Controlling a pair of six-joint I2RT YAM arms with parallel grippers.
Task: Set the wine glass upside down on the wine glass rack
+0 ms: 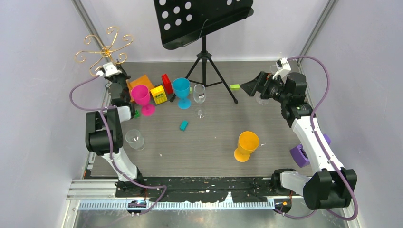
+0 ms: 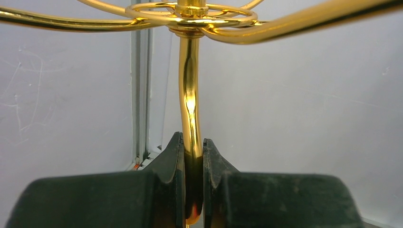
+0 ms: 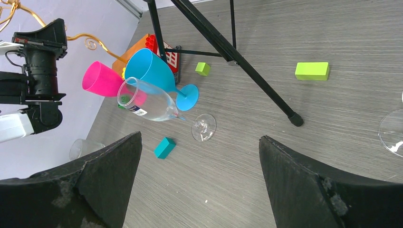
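Left gripper (image 2: 193, 148) clenched on the central stem of the thin gold wire wine glass rack (image 2: 189, 102), one black pad pressed to each side of the stem (curled arms spread just above, along the top edge of the wrist view). Overhead, the rack sits at upper left of frame.

Right gripper (image 3: 199, 137) released: jaws spread wide, nothing between them, hovering at upper right of the overhead frame.

Grey wood-grain table (image 1: 214, 142) carries the black perforated music stand (image 1: 204, 21) on its tripod, top centre.

Orange plastic goblet (image 1: 247, 145) lower right of centre; blue goblet (image 1: 182, 91) and pink goblet (image 1: 142, 97) left of centre.

Clear stemmed wine glass (image 1: 199, 94) stands on its foot just right of the blue goblet, apart from the rack.

Small teal block (image 1: 183, 125) below it in frame.
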